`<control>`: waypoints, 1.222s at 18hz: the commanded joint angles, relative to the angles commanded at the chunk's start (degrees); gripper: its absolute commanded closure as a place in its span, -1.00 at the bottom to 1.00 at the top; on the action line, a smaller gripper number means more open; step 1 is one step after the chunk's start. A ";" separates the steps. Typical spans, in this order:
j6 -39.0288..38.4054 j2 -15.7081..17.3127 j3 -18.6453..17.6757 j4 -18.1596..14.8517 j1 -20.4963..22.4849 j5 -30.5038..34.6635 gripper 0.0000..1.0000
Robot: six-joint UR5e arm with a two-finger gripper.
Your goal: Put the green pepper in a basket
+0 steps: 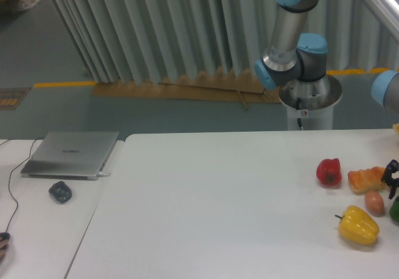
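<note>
The green pepper [395, 210] shows only as a dark green sliver at the right edge of the frame, on the white table [218, 216]. My gripper [392, 178] is a black shape cut off by the right edge, just above the green pepper and beside the bread. I cannot tell whether its fingers are open or shut, or whether they touch the pepper. No basket is clearly in view; a small tan bit [396, 128] shows at the right edge.
A red pepper [328, 171], a bread roll [366, 179], a small brown egg-like item [374, 202] and a yellow pepper [358, 225] lie at the right. A closed laptop [72, 154] and a dark mouse [60, 192] sit on the left table.
</note>
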 joint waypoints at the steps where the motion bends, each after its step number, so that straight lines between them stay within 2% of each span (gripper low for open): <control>1: 1.05 0.00 -0.18 0.00 0.44 0.00 -1.00; 21: 2.82 -1.23 -0.09 0.00 -0.26 0.35 -1.00; 22: 2.82 -1.23 -0.18 0.00 -0.35 0.35 -0.93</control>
